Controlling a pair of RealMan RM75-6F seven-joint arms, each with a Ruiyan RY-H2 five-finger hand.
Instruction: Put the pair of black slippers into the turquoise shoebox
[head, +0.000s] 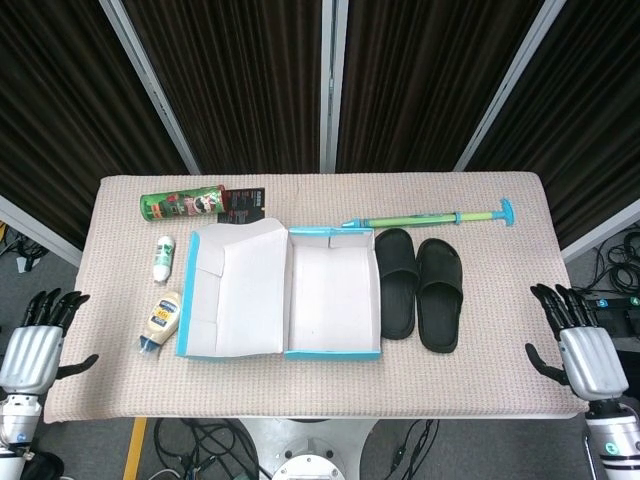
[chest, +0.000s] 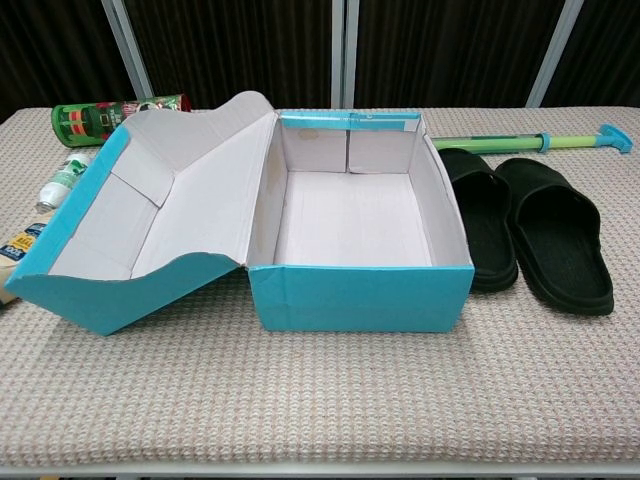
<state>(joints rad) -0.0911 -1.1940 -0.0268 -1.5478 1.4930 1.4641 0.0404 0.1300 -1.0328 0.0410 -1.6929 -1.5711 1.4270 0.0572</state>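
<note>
Two black slippers (head: 419, 291) (chest: 528, 230) lie side by side on the table, just right of the turquoise shoebox (head: 333, 350) (chest: 360, 296). The box stands open and empty, its lid folded out to the left. My left hand (head: 34, 350) hangs off the table's front left corner, fingers apart, holding nothing. Over the table's front right edge my right hand (head: 580, 346) is open too, well right of the slippers. Neither hand shows in the chest view.
A green-and-blue rod (head: 430, 217) lies behind the slippers. Left of the box are a green can (head: 182, 204), a dark packet (head: 245, 203), a white bottle (head: 163, 258) and a mayonnaise bottle (head: 159, 320). The table (head: 500, 380) is covered in beige cloth.
</note>
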